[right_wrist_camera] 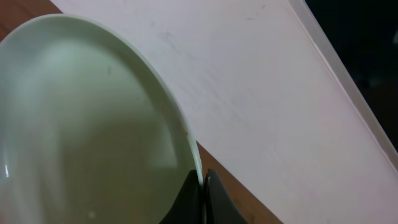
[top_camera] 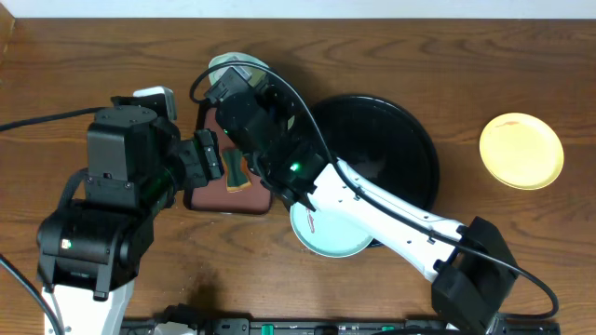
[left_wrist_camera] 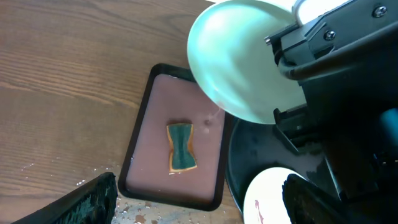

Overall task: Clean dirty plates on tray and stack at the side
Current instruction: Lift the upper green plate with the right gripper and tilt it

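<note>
My right gripper point(top_camera: 244, 93) is shut on the rim of a pale mint-blue plate point(top_camera: 233, 67) and holds it tilted above the far end of the small maroon tray. The pinch on the rim shows in the right wrist view point(right_wrist_camera: 203, 186), with the plate point(right_wrist_camera: 87, 124) filling the left. The plate point(left_wrist_camera: 239, 62) also shows in the left wrist view. A second mint-blue plate point(top_camera: 326, 231) with a reddish smear lies at the front left rim of the large black tray point(top_camera: 410, 149); it also shows in the left wrist view point(left_wrist_camera: 267, 199). A pale yellow plate point(top_camera: 521, 150) lies on the table at the far right. My left gripper point(top_camera: 212, 158) is open and empty over the maroon tray point(left_wrist_camera: 199, 208).
The rectangular black-rimmed maroon tray point(left_wrist_camera: 149, 149) holds a green sponge with an orange edge point(left_wrist_camera: 181, 147). Water drops speckle the wood point(left_wrist_camera: 134, 211) by its near edge. My right arm point(top_camera: 391, 219) crosses over the black tray.
</note>
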